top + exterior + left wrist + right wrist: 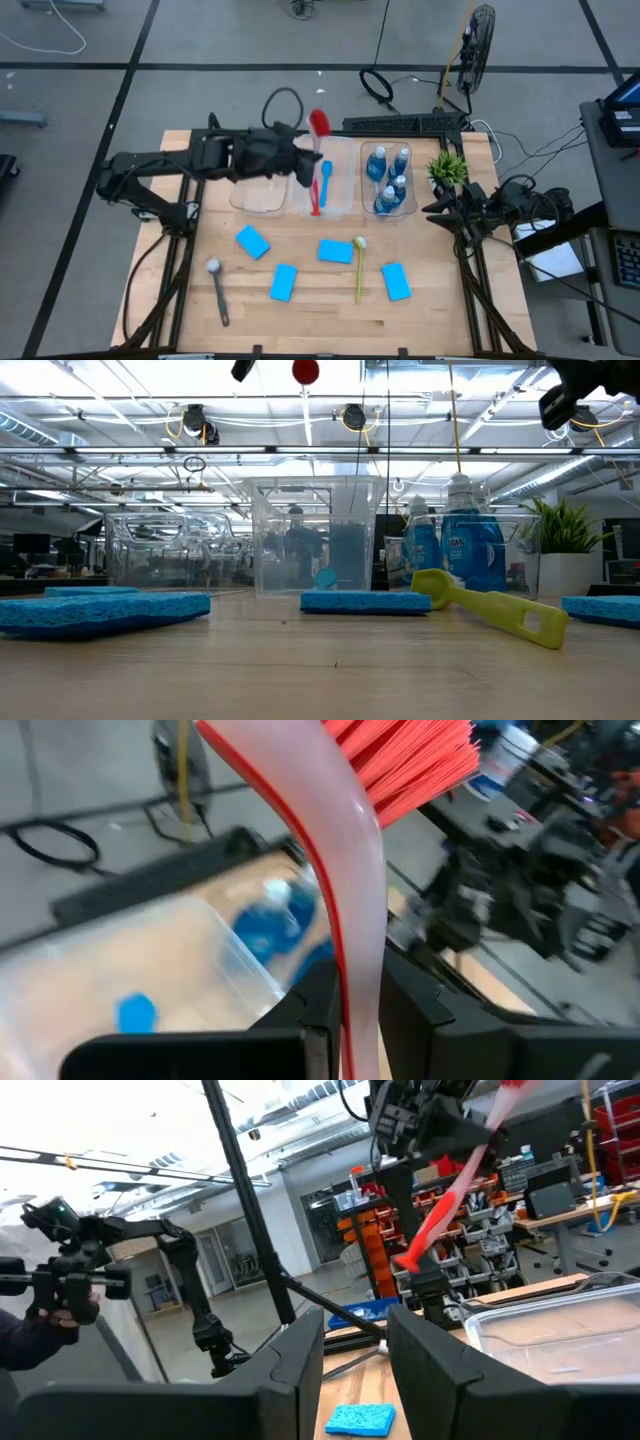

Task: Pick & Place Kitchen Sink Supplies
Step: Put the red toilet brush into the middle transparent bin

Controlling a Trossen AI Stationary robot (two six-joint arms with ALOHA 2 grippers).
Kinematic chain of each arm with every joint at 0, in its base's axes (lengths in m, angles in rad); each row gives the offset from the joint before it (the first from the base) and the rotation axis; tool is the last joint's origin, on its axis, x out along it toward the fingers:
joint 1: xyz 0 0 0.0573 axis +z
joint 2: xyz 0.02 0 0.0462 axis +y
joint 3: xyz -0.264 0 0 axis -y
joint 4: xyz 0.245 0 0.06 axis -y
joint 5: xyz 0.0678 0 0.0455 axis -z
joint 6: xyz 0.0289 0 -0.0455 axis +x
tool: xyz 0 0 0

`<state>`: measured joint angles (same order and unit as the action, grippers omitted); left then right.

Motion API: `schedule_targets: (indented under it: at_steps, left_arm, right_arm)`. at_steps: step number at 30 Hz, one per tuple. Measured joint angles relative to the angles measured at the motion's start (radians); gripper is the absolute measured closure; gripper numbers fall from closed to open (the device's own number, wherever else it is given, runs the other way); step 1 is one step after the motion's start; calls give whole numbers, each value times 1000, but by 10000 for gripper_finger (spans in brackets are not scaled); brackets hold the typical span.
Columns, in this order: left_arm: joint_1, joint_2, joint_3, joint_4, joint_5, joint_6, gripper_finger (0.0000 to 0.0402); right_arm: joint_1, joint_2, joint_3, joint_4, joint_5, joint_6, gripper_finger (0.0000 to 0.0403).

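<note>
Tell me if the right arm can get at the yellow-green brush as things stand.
Probably yes. The right gripper waits empty at the table's right edge, and the yellow-green brush lies flat on open table between two sponges, with nothing over it.

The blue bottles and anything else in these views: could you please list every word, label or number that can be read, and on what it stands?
Blue bottles: each front carries a label, but its print is too blurred to read.
Red brush, yellow-green brush, sponges: no text shows.
Clear bins: no text shows.
Background shelves and equipment: any signs are too small to read.
Nothing legible anywhere.
</note>
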<state>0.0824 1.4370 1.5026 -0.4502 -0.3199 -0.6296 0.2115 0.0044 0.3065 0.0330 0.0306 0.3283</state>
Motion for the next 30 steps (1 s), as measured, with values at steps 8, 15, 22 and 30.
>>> schedule_targets:
  at_steps: [8,15,22,30]
  left_arm:
    - [130,21,16,-11,37,59,355]
    - [227,133,14,-2,173,61,355]
    - [290,255,14,49,277,58,355]
    - [323,328,14,35,330,51,355]
  right_arm:
    - [0,0,0,0,28,0,303]
    - [0,0,0,0,28,0,303]
    - [0,0,0,-1,26,0,303]
    - [0,0,0,-10,26,0,303]
